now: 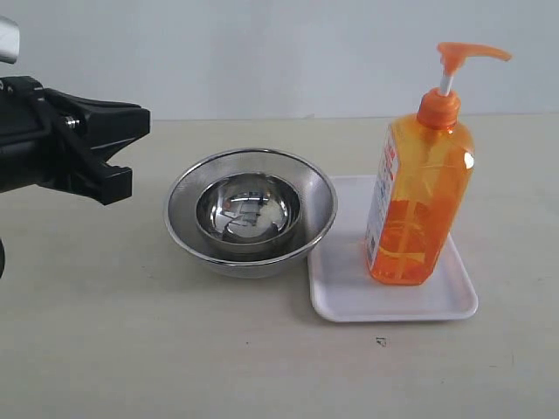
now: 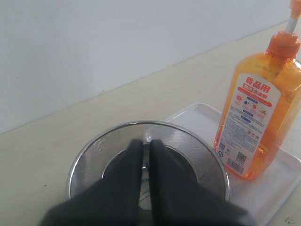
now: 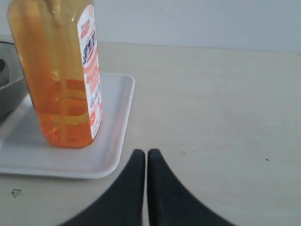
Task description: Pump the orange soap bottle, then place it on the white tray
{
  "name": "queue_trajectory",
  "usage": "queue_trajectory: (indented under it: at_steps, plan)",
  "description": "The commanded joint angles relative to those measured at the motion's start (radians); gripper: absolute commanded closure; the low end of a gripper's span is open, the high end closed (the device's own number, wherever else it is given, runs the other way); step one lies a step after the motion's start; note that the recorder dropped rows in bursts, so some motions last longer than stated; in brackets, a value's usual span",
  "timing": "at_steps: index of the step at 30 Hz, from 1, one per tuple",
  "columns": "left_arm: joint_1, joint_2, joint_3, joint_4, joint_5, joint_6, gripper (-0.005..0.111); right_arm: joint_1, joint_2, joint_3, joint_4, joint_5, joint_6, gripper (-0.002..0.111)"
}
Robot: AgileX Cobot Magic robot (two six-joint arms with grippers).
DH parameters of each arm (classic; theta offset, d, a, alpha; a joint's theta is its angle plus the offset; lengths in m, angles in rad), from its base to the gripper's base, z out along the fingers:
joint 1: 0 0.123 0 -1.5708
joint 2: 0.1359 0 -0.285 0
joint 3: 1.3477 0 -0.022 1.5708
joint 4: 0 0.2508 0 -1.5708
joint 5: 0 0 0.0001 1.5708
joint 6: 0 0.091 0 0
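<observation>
We see the orange soap bottle point(image 1: 419, 205) standing upright on the white tray point(image 1: 349, 301), on the tray's right half, with its base flat inside the low rim. Its orange pump head point(image 1: 467, 54) sits raised on a white stem point(image 1: 446, 84), and the spout points right in the exterior view. The tray lies flat on the pale surface point(image 1: 131, 349), well in from the far edge where the surface meets the wall point(image 1: 262, 52). Just beside the tray's left edge stand two nested steel bowls point(image 1: 251, 209), the small one inside the large. We cannot tell whether the outer rim touches the tray.

The left claw point(image 2: 146, 143) hangs above the surface on the bowls' left side, apart from them. Its two black fingers point(image 2: 127, 179) are pressed together with nothing between them. The right claw point(image 3: 146, 153) is likewise closed tight and empty. It sits low over bare surface near one rounded corner of the tray, touching neither tray nor bottle.
</observation>
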Motion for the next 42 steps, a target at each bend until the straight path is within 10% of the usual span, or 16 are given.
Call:
queue_trajectory:
  at_steps: [1, 33, 42]
  plan:
    - [0.004, -0.005, 0.004, -0.01, -0.001, 0.002, 0.102, -0.069, -0.006, 0.004, -0.001, -0.021, 0.0, 0.108]
    - [0.004, -0.147, 0.004, -0.01, 0.084, 0.062, 0.102, -0.073, -0.006, 0.004, -0.001, -0.016, -0.006, 0.108]
    - [0.134, -0.433, 0.042, -0.01, 0.188, -0.032, 0.102, -0.073, -0.006, 0.004, -0.001, -0.014, -0.006, 0.108]
